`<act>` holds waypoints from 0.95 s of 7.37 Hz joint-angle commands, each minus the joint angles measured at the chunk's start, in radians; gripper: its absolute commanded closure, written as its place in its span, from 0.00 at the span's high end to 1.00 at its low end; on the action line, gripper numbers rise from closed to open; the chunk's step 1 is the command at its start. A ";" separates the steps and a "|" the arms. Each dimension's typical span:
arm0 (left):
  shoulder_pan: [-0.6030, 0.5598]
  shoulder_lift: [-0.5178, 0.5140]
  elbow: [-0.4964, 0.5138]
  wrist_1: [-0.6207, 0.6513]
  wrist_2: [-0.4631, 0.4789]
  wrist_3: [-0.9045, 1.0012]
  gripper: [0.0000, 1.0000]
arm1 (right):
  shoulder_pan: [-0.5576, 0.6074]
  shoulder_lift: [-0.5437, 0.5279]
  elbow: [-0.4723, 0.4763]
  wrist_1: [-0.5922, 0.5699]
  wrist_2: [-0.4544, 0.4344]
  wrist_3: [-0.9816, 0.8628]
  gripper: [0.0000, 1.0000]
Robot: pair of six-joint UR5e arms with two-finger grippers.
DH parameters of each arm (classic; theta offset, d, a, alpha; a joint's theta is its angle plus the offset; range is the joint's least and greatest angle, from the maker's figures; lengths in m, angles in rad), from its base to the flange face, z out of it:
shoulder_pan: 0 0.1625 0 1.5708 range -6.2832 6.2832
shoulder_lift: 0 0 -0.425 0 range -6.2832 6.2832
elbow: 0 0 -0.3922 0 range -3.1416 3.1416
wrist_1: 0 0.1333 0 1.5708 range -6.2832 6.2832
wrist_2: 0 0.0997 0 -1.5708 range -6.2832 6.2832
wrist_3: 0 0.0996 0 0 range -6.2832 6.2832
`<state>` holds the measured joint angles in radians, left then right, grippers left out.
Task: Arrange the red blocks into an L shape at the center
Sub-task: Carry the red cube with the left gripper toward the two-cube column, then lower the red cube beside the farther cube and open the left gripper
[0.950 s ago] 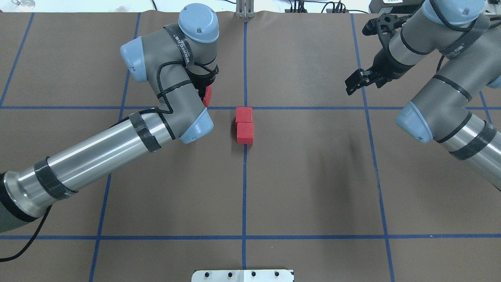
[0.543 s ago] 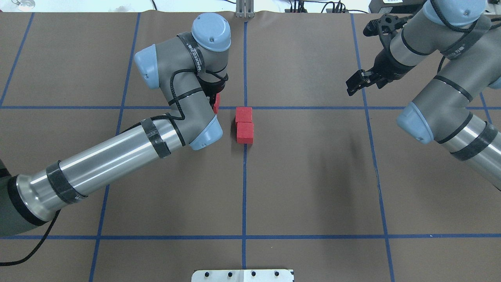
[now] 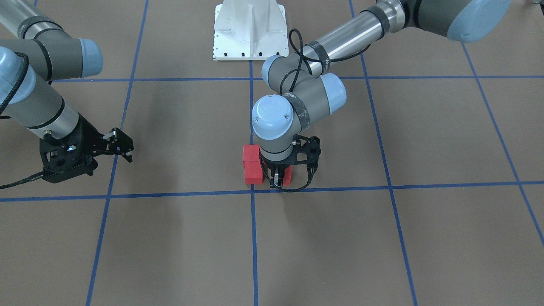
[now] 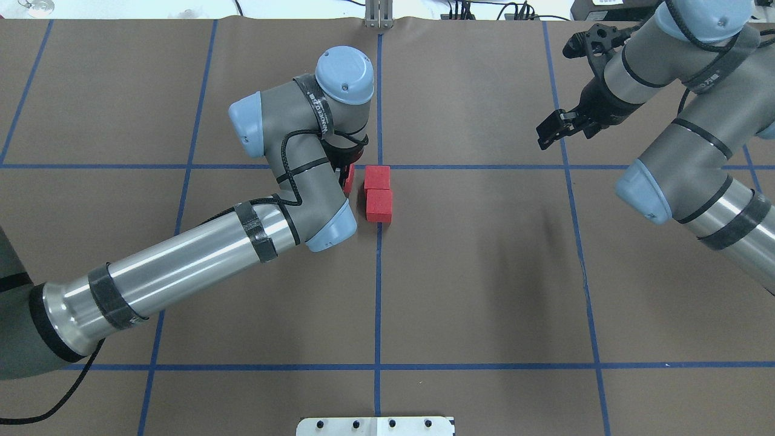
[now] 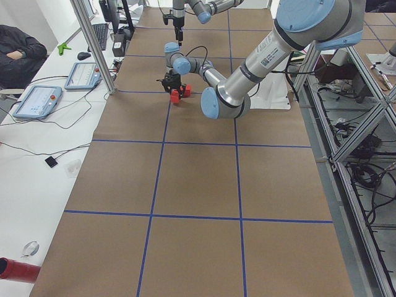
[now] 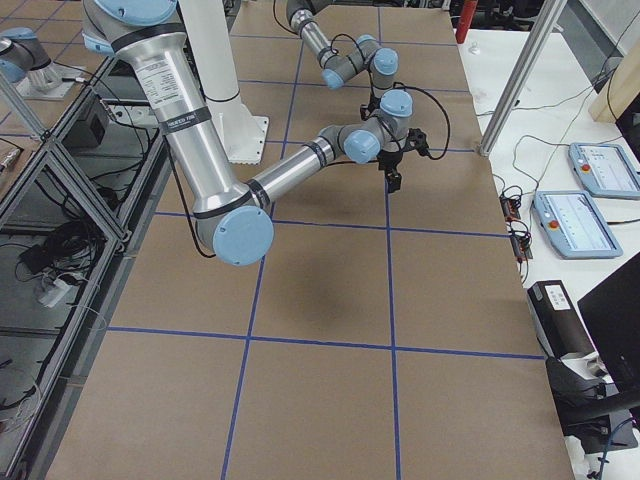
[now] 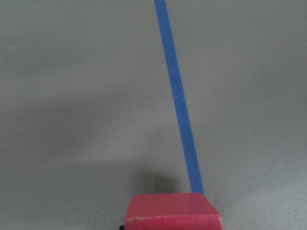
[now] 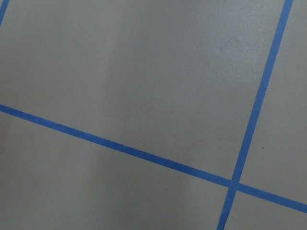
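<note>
Left jaws grasping red block [image 7: 172, 213] beside touching pair [image 4: 379, 204] by center [image 4: 379, 166] | right jaws released

The left end effector [image 3: 276, 178] pointed straight down, clamped on a red block [image 3: 287, 174], while the right end effector [image 3: 122, 146] hovered pointing almost straight down at the far right, jaws apart.

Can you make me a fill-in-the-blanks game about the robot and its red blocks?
1. On the table, ___ red blocks lie touching.
2. The left gripper holds one more block, making ___ in all.
3. The right gripper is open and holds ___.
4. The tape lines on the table are coloured ___.

Missing words: two; three; nothing; blue.
</note>
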<state>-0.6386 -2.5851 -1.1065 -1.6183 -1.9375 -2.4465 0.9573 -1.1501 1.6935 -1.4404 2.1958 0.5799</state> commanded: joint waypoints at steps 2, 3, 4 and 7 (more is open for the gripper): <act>0.016 -0.010 0.014 -0.003 0.000 -0.020 0.00 | 0.000 0.000 0.008 0.000 -0.001 0.003 0.99; 0.017 -0.021 0.017 -0.003 0.000 -0.020 0.00 | 0.001 -0.002 0.008 0.000 -0.001 0.003 0.99; 0.017 -0.024 0.017 -0.003 0.000 -0.023 0.00 | 0.001 -0.002 0.008 0.000 0.001 0.001 0.99; 0.026 -0.026 0.025 -0.014 0.000 -0.032 0.00 | 0.001 -0.002 0.008 0.000 -0.001 0.003 0.99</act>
<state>-0.6172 -2.6096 -1.0866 -1.6258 -1.9374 -2.4755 0.9586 -1.1520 1.7016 -1.4404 2.1957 0.5824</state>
